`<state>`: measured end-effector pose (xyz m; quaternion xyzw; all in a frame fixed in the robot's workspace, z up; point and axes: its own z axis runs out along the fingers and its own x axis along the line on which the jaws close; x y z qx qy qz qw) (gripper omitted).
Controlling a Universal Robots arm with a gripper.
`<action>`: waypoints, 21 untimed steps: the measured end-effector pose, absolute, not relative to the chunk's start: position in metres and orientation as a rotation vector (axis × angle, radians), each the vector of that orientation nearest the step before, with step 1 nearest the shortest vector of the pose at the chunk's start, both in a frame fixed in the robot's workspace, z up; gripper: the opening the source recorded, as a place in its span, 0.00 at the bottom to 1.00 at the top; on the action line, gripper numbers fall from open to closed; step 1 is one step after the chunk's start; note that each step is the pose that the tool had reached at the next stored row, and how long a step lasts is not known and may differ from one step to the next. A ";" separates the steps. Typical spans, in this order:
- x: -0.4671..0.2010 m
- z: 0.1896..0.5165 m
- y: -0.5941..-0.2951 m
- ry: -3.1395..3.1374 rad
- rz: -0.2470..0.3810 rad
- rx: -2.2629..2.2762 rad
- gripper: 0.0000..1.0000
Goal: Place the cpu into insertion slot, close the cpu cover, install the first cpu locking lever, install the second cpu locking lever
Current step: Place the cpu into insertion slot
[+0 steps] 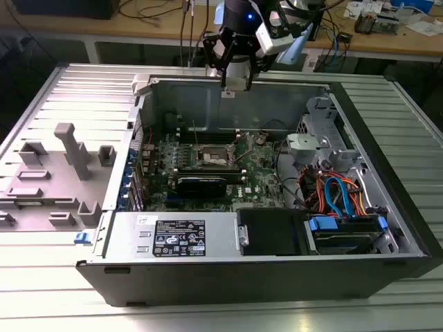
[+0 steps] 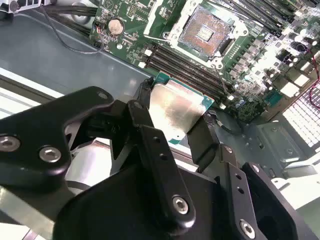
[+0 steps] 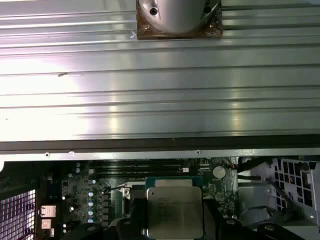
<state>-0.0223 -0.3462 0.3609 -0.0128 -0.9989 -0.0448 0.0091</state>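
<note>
The fingers are clamping the cpu well clear of the empty insertion slot, placing it likely needing careful square alignment.

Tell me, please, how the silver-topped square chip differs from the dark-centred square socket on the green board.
The flat silver-grey square cpu has a shiny plain metal top; the grey-rimmed square insertion slot shows a dark centre. The cpu is gripped in the black tool clear of the green circuit board; the insertion slot lies on the board, unfilled. Both are square.
</note>
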 end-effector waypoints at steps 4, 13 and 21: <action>-0.022 0.361 -0.346 -3.120 -0.140 -0.040 0.54; -0.022 0.361 -0.353 -3.120 -0.140 -0.040 0.54; -0.022 0.361 -0.356 -3.120 -0.140 -0.040 0.54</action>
